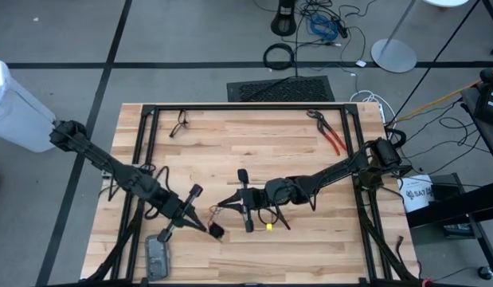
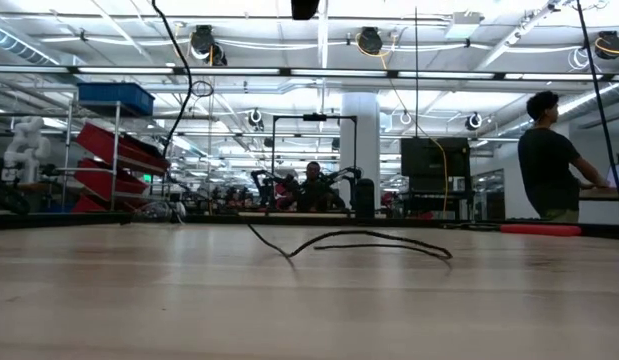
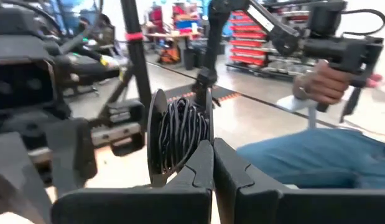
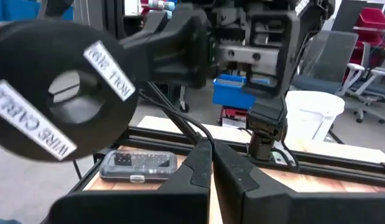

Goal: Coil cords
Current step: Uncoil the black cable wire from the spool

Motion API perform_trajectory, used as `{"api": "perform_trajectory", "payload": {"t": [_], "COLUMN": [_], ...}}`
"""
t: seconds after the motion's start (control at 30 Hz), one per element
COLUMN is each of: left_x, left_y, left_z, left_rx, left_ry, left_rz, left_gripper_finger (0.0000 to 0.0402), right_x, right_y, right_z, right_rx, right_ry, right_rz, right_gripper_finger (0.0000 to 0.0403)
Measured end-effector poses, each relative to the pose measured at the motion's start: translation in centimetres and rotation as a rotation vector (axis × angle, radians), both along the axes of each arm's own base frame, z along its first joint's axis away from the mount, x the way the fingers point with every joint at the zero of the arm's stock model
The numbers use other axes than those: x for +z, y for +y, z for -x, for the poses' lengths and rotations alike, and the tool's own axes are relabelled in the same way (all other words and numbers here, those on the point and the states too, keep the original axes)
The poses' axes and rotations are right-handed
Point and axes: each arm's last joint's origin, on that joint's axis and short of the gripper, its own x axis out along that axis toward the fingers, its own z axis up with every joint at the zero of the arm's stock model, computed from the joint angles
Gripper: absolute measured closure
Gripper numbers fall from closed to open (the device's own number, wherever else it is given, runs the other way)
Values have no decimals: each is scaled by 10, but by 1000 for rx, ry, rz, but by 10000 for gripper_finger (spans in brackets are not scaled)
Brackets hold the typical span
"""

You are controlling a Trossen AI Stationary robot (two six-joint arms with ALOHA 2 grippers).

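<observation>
My left gripper (image 1: 208, 227) is at the near middle of the table, shut at a small black spool (image 1: 217, 232) wound with thin black cord (image 3: 180, 134). The spool's labelled face fills the left of the right wrist view (image 4: 55, 93). My right gripper (image 1: 224, 205) is just beyond it, shut on thin dark strands (image 4: 180, 121) that run from the spool. More cord loops (image 1: 278, 217) with a small yellow piece (image 1: 268, 226) hang from the right arm. Another thin black cord (image 1: 180, 123) lies loose at the far left; a cord also lies on the table in the low view (image 2: 369, 240). My left gripper seems to pinch the rim of one spool flange (image 3: 208, 127) between its two fingertips, coming level from the table's left. The spool stands on edge beyond the fingertips; the fingers hide the contact itself. My right gripper pinches the thin strands (image 4: 201, 142) at its fingertips, coming level from the table's right. The strands slant from the fingertips toward the spool.
Red-handled pliers (image 1: 332, 135) lie at the far right. A grey flat case (image 1: 158, 255) lies at the near left corner. A black frame (image 1: 230, 106) rims the table. A person (image 2: 549, 160) stands beyond the table, and a hand (image 3: 320, 84) holds a handle.
</observation>
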Motion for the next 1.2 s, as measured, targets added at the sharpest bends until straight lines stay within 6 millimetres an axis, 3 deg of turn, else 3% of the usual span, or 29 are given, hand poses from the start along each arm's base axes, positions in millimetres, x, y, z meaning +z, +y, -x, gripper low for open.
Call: {"api": "perform_trajectory", "payload": {"t": [0.17,0.37,0.8,1.03,1.2], "left_x": [-8,-16,-21,-22,-21], "left_y": [-4,-4,-2,2,3], "left_z": [-5,-5,-6,-8,-9], "left_rx": [-32,-27,48,194,241], "left_ry": [61,146,194,148,119], "left_rz": [25,8,-4,-85,-113], "left_gripper_finger": [401,401,401,401,401], "right_x": [2,18,54,57,52], "right_y": [0,-2,12,25,34], "right_z": [0,7,44,67,73], "right_rx": [-2,-7,59,115,141], "right_ry": [-23,-61,31,170,233], "right_rz": [27,40,69,75,66], "right_gripper_finger": [403,403,403,403,403]}}
